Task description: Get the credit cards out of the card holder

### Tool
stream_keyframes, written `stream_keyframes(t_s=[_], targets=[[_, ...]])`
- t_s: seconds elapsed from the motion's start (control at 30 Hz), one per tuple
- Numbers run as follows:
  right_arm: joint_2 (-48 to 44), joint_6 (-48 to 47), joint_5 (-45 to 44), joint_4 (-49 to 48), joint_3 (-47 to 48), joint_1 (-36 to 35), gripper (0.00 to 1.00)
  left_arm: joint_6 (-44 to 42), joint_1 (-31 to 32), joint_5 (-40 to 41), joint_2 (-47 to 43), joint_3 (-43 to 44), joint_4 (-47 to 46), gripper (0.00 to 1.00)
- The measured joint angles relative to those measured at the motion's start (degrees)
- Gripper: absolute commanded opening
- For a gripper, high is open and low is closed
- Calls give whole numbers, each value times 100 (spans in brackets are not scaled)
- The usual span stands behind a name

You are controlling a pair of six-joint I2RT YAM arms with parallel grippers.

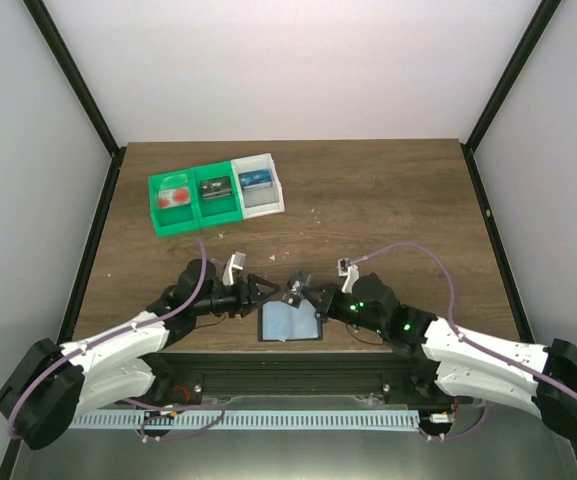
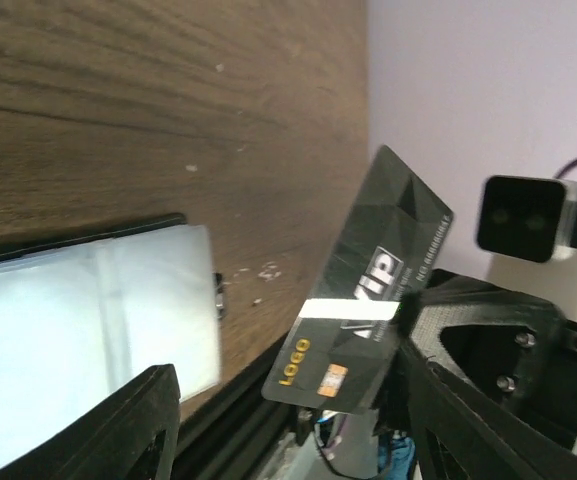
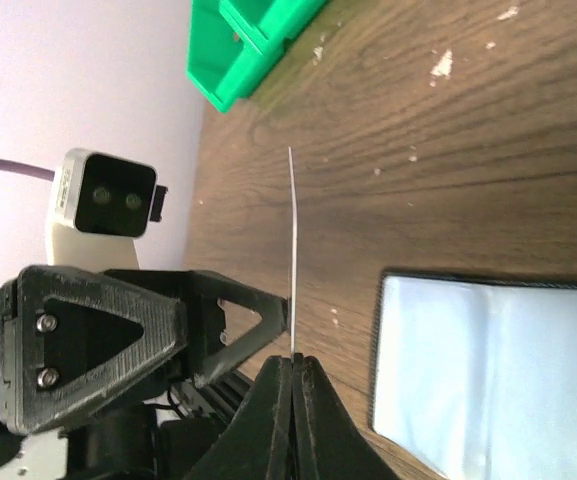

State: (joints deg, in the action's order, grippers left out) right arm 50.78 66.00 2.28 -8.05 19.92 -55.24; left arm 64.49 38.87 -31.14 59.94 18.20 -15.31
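The card holder (image 1: 290,322) lies open near the table's front edge, its pale blue-grey pockets (image 2: 78,330) (image 3: 498,360) facing up. My right gripper (image 1: 306,293) (image 3: 295,358) is shut on the bottom edge of a black card (image 2: 368,290) printed VIP and LOGO. That card is held up off the table, and it shows edge-on (image 3: 291,250) in the right wrist view. My left gripper (image 1: 258,292) (image 2: 288,370) is open. The card stands just beyond its fingertips. A red-and-pale credit card (image 1: 175,196) lies in the tray's left compartment.
A green-and-white three-compartment tray (image 1: 216,213) stands at the back left. Its middle compartment holds a black card-sized item (image 1: 215,188) and its white one a blue item (image 1: 255,180). The table's front rail (image 1: 288,355) runs just below the card holder.
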Motion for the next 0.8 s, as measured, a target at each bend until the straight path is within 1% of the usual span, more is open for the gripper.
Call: stream_keyframes(t_s=[0.17, 0.37, 0.43, 0.5, 0.57, 0.6, 0.67, 0.7, 0.8], targets=[[466, 223, 48, -651, 229, 0, 1, 595, 0, -61, -348, -247, -636, 61], [789, 404, 280, -1388, 291, 0, 0, 874, 0, -37, -658, -306, -968, 58], [855, 437, 363, -1543, 291, 0, 0, 905, 0, -11, -682, -308, -1016, 50], [901, 481, 424, -1679, 280, 0, 0, 946, 0, 9, -675, -341, -1117, 35], [916, 516, 503, -1823, 251, 0, 0, 1003, 0, 20, -649, -385, -1211, 22], [918, 520, 527, -1845, 249, 0, 2, 1049, 0, 26, -634, -400, -1246, 15], [920, 496, 610, -1882, 247, 0, 8, 1034, 0, 22, -599, -433, -1325, 4], [925, 479, 632, -1878, 238, 0, 11, 1078, -4, 22, -603, -450, -1379, 0], [920, 264, 778, -1655, 223, 39, 21, 1104, -20, -2, -684, -511, -1635, 0]])
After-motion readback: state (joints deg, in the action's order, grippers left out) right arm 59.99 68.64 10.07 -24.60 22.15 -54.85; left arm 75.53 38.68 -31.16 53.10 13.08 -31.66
